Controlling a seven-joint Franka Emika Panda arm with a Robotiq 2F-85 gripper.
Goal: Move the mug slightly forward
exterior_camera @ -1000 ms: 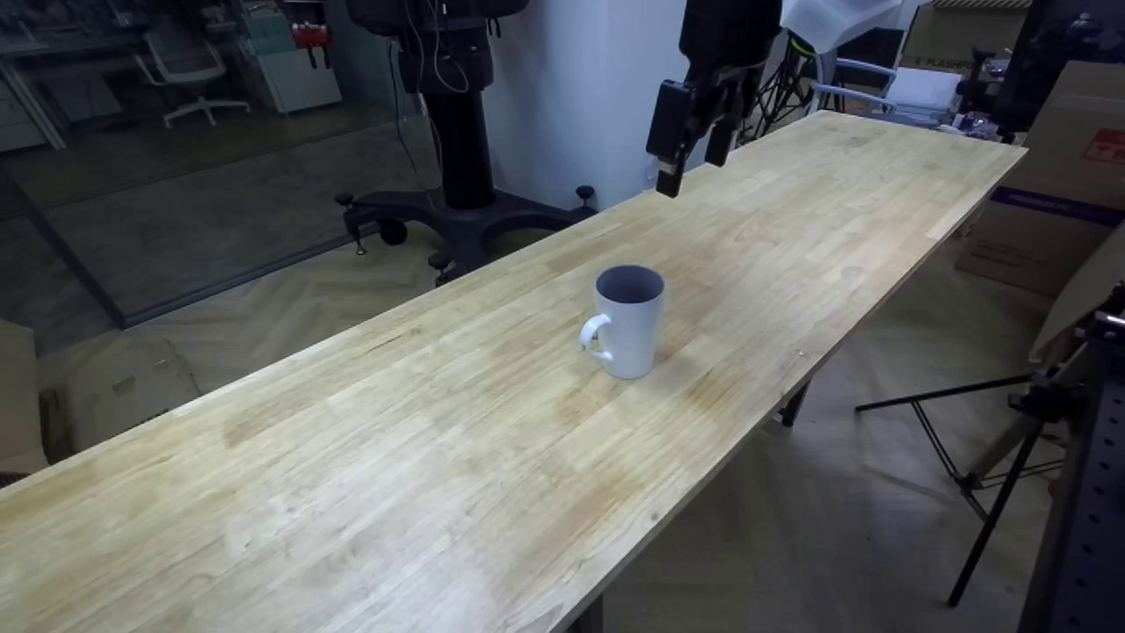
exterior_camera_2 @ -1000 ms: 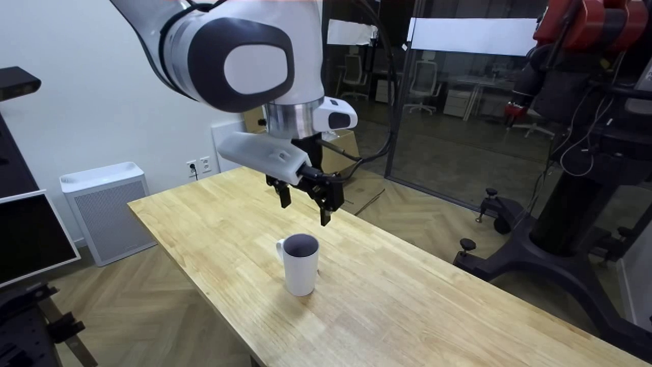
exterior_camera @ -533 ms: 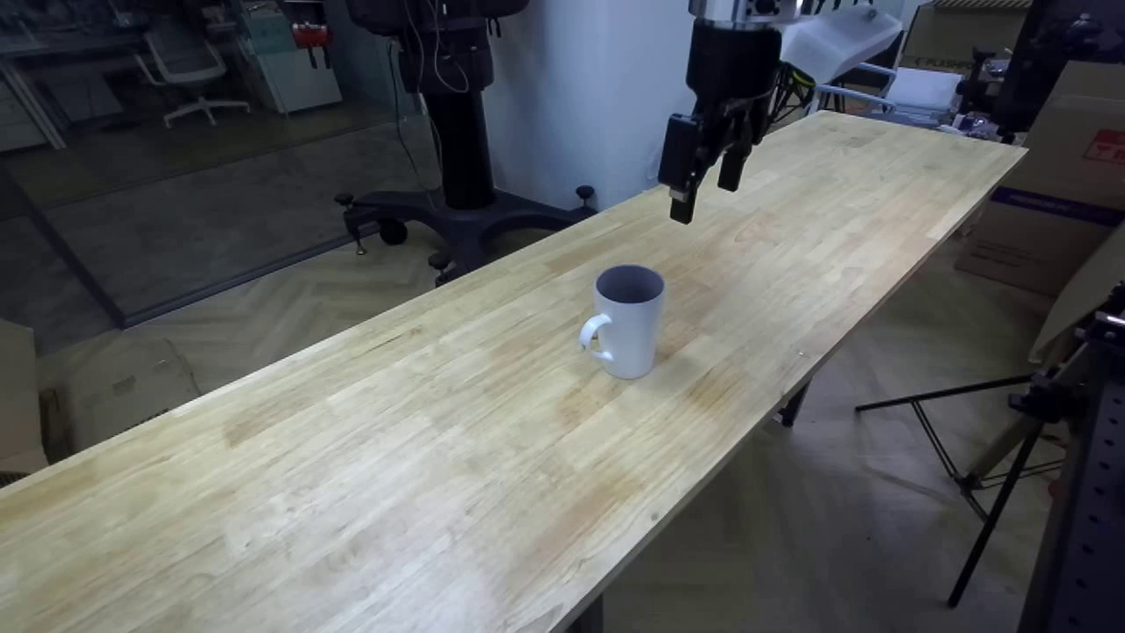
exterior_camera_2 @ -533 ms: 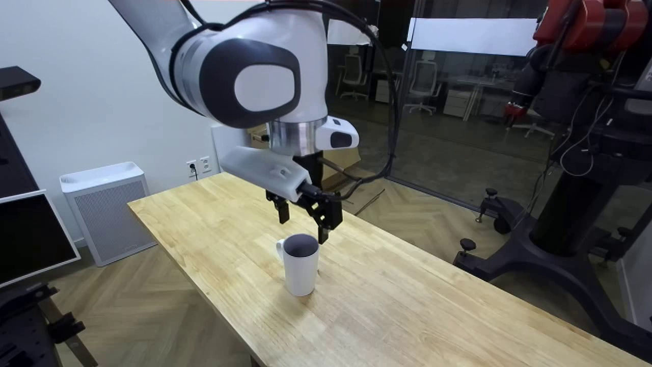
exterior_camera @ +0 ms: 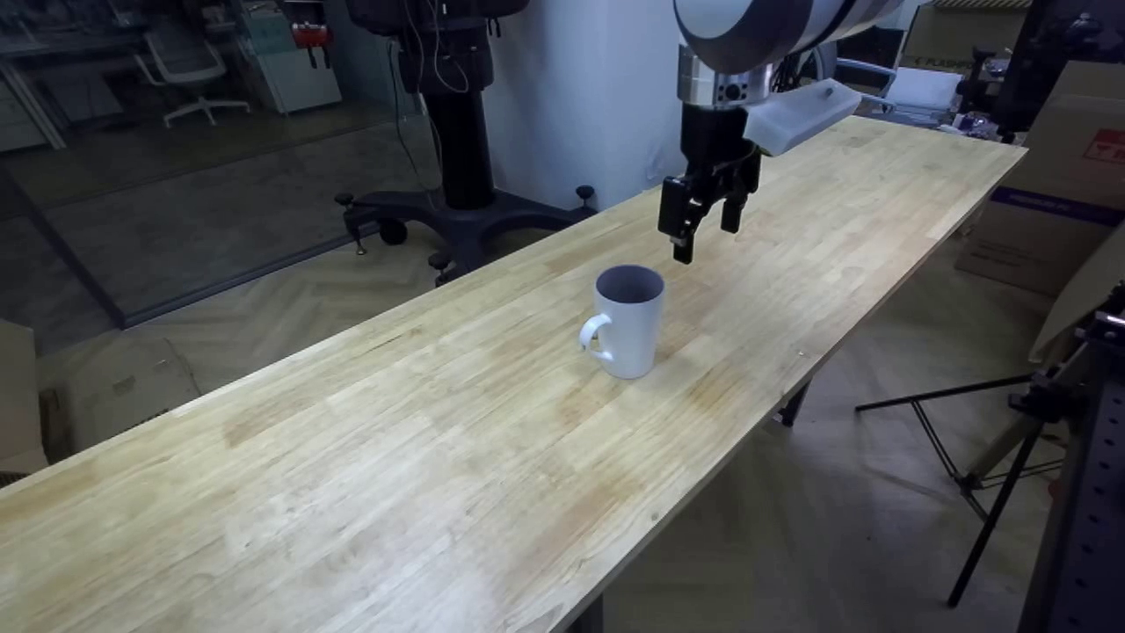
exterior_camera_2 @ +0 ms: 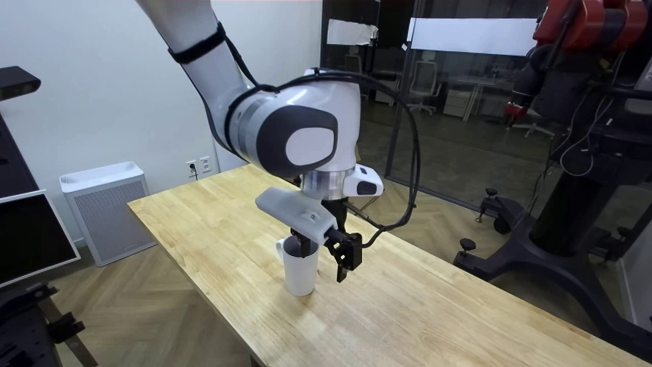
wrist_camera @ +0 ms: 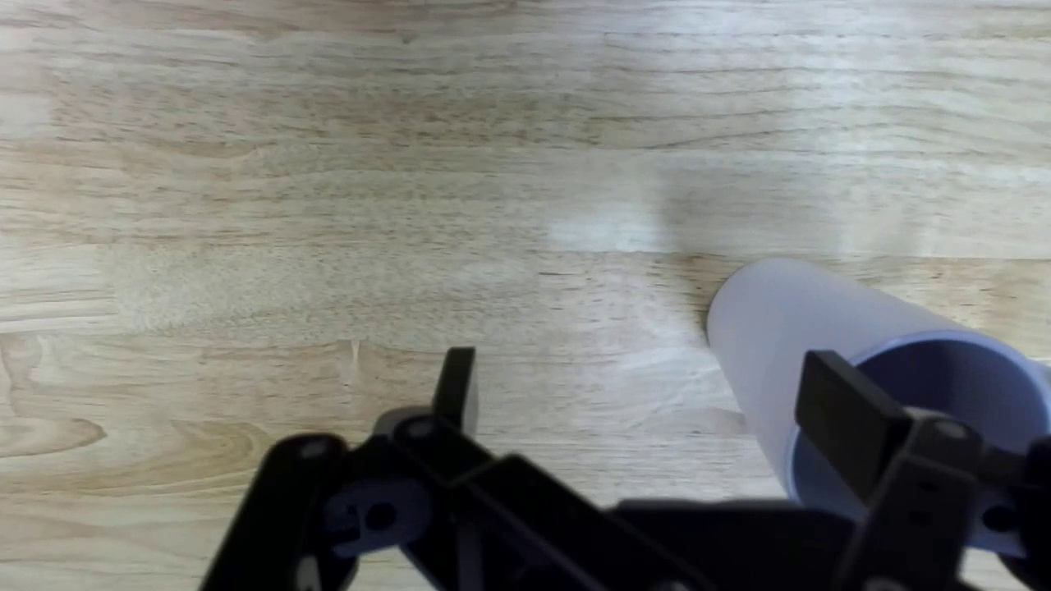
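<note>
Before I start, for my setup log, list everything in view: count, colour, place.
mug: 1, white, dark inside, upright on the wooden table
wooden table: 1, light brown, under the mug
air purifier: 1, white and grey, by the wall
sockets: 2, white, on the wall
monitor: 1, black and white, at left in an exterior view
second robot: 1, red and black, in front of the glass partition
office chairs: at least 2, pale, behind the glass partition
cardboard boxes: several, brown, around the wooden table
tripod: at least 1, black, at right in an exterior view
other background items: count unclear
robot arm: 1, white and grey, over the wooden table
gripper: 1, black, open, near the mug
</note>
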